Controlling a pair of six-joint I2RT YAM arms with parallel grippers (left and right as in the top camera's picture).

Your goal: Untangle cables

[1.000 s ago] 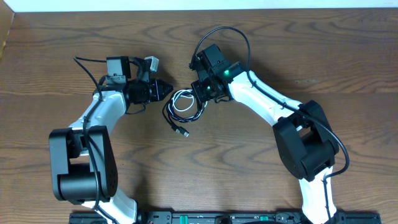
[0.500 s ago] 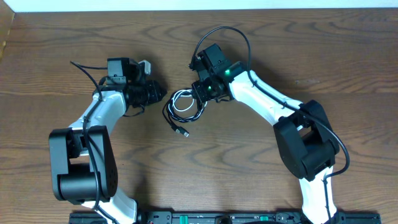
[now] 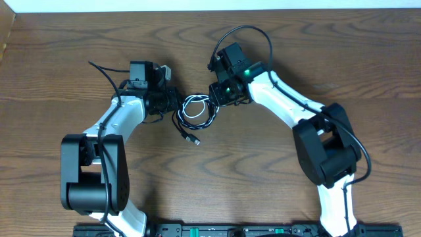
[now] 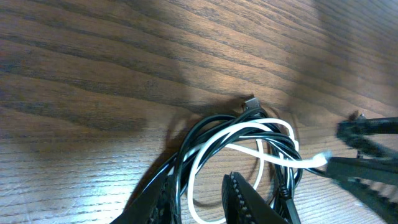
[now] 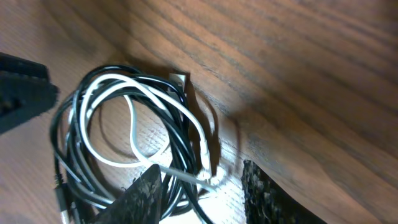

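The cables [image 3: 195, 110] lie in one small tangled coil on the wooden table, between my two grippers. A white cable [image 4: 249, 129] loops through several black strands [image 4: 199, 134], and a black tail ends in a plug [image 3: 195, 140] toward the near side. My left gripper [image 3: 175, 102] is at the coil's left rim. Its jaws [image 4: 202, 202] stand open over white and black strands. At the coil's right rim, my right gripper [image 3: 214, 99] is open too. Between its fingers [image 5: 205, 199] lie black strands and the white cable's plug end [image 5: 208, 177]. Neither gripper clamps anything.
Bare wooden table [image 3: 52, 66] surrounds the coil. Its far edge meets a white wall at the top of the overhead view. A black rail [image 3: 230, 230] runs along the near edge between the two arm bases. A metal plug tip [image 4: 250, 102] pokes out at the coil's far side.
My left gripper is still at the coil's edge, and its jaws have parted. The right gripper's jaws have also parted, and it has shifted slightly right. The coil lies where it was.
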